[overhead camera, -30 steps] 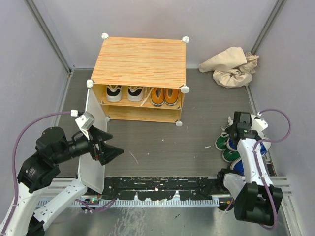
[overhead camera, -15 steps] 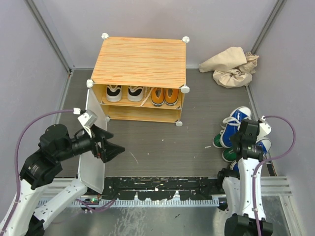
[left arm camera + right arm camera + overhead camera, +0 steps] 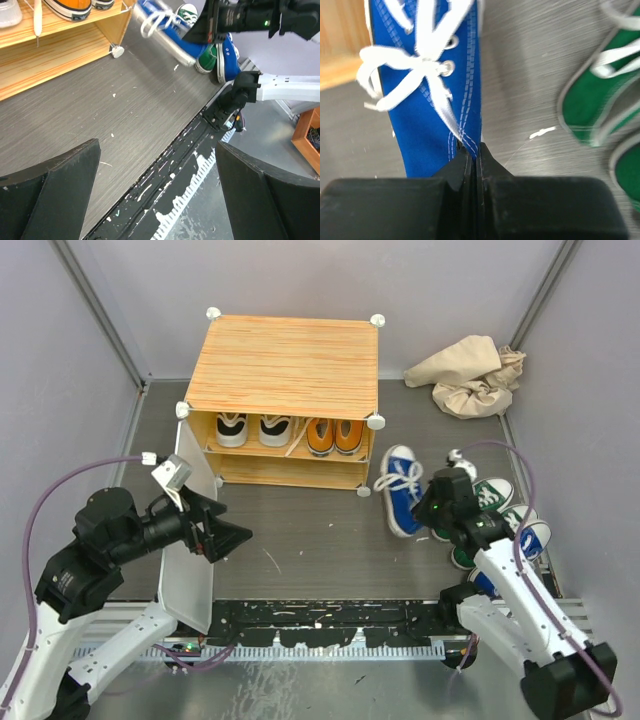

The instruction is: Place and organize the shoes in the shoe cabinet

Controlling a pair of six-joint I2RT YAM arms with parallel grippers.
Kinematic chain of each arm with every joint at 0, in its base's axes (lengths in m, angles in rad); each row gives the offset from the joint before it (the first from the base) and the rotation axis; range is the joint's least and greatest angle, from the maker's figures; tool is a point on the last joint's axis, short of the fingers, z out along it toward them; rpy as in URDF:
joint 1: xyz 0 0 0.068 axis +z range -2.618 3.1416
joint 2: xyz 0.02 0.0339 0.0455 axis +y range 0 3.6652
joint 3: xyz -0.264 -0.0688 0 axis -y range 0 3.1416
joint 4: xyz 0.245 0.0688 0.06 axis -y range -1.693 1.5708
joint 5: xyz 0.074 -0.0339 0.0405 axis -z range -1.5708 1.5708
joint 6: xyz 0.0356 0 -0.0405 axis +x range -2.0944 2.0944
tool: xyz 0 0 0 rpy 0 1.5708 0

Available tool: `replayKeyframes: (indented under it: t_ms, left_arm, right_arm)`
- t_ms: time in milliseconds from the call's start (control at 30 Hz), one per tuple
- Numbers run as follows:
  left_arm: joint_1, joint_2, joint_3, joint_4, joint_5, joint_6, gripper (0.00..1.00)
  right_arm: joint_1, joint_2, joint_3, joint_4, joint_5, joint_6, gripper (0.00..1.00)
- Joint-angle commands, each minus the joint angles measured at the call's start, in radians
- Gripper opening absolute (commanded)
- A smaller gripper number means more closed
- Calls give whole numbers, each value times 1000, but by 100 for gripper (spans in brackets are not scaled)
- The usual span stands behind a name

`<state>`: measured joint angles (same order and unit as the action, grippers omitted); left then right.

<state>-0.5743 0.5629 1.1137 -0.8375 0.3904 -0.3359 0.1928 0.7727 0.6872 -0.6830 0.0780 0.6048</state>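
The shoe cabinet stands at the far middle of the worktop, its striped orange top facing up and its white door swung out towards the near left. On the upper shelf sit two pairs side by side, toes forward: the white-and-black pair on the left and the orange pair on the right. The shelf below them is bare wood.

Just off the cabinet's near right corner is a blue shoe, its white toe cap pointing to the far side and its white laces loose. The right fingers are pressed tight together on the blue cloth at the shoe's rim, just below the lace eyelets. I cannot tell whether the sole rests on the worktop or hangs just clear of it.

To the right of that shoe, near the right wall, the green shoes lie bunched together with the second blue shoe, touching one another.

The left fingers are spread wide with nothing between them, hovering at the near left beside the open door and pointing across the worktop towards the right.

A crumpled beige cloth lies in the far right corner, well apart from the shoes.
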Motion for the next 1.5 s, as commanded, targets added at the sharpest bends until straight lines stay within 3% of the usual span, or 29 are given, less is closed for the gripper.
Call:
replayKeyframes:
  t_ms: [0, 200, 400, 667, 900, 1067, 1233, 1267, 1333, 1467]
  left_arm:
    - [-2, -5, 52, -4, -34, -25, 98]
    - [-2, -16, 78, -60, -79, -23, 98]
    - [-1, -1, 99, -89, -101, -16, 98]
    - [-2, 13, 87, -74, -110, -34, 98]
    - [-1, 39, 95, -66, -101, -44, 98]
    - [-1, 34, 98, -76, -113, -42, 98]
    - [-1, 24, 99, -98, -125, -28, 98]
    - [0, 21, 96, -98, -128, -27, 98]
    - [-2, 12, 86, -97, -128, -26, 98]
    - [-1, -8, 66, -93, -111, -18, 98]
  right_arm:
    - [262, 12, 12, 102, 236, 152, 1]
    - [453, -23, -14, -21, 362, 250, 1]
    - [570, -62, -31, -130, 362, 288, 1]
    - [820, 3, 34, -225, 412, 340, 1]
    - [1040, 291, 102, 14, 494, 314, 1]
    - [1096, 519, 203, 296, 509, 258, 1]
    - [1100, 681, 298, 441, 494, 204, 2]
    - [1099, 707, 313, 443, 500, 200, 12]
    - [1100, 747, 344, 400, 532, 211, 43]
    - [1100, 722, 342, 229, 677, 309, 87]
